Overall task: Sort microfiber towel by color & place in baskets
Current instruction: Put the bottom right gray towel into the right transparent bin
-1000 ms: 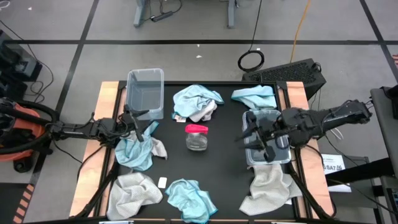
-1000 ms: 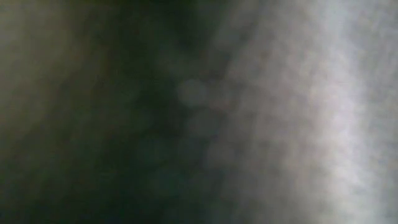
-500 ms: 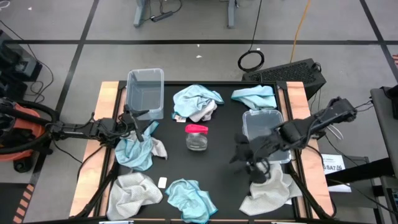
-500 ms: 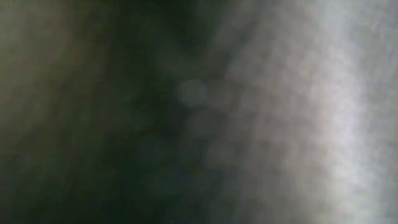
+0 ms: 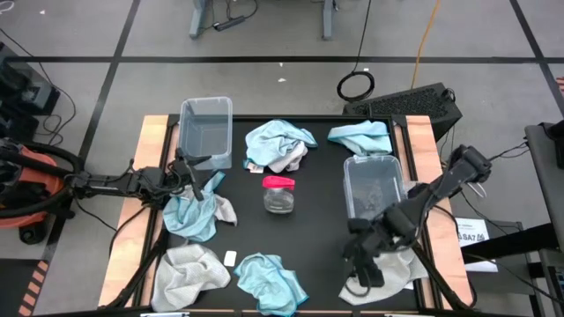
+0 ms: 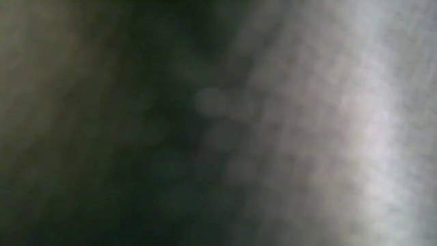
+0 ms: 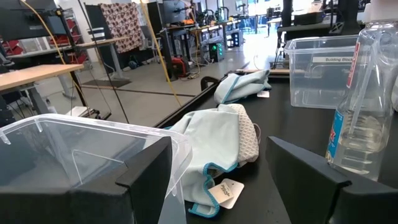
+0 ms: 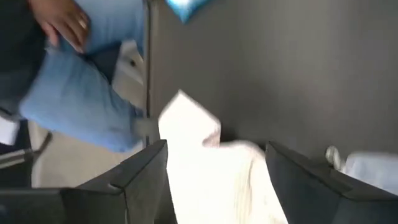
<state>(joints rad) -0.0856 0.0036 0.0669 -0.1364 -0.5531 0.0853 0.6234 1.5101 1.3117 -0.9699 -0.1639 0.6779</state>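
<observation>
Two clear baskets stand on the black table: the left basket [image 5: 205, 132] at the far left and the right basket [image 5: 371, 183] at the right. Blue and white microfiber towels lie spread about. My right gripper [image 5: 359, 264] is open and points down over the white towel [image 5: 392, 264] at the near right. That towel shows between its fingers in the right wrist view [image 8: 205, 168]. My left gripper [image 5: 196, 176] is open and empty beside the left basket, next to a blue towel [image 5: 192, 216]. The low view is blocked by a blur.
A clear jar with a pink lid [image 5: 278, 194] stands mid-table. A blue and white towel pile [image 5: 280, 145] lies at the far middle and a blue towel [image 5: 361, 136] at the far right. A white towel [image 5: 189, 275] and a blue one [image 5: 269, 280] lie near. A person's jeans [image 8: 81, 106] show beyond the table's edge.
My right gripper has swung from above the right basket toward the table's near edge and gone down over the near-right white towel, tipping to point downward. The right basket now shows uncovered.
</observation>
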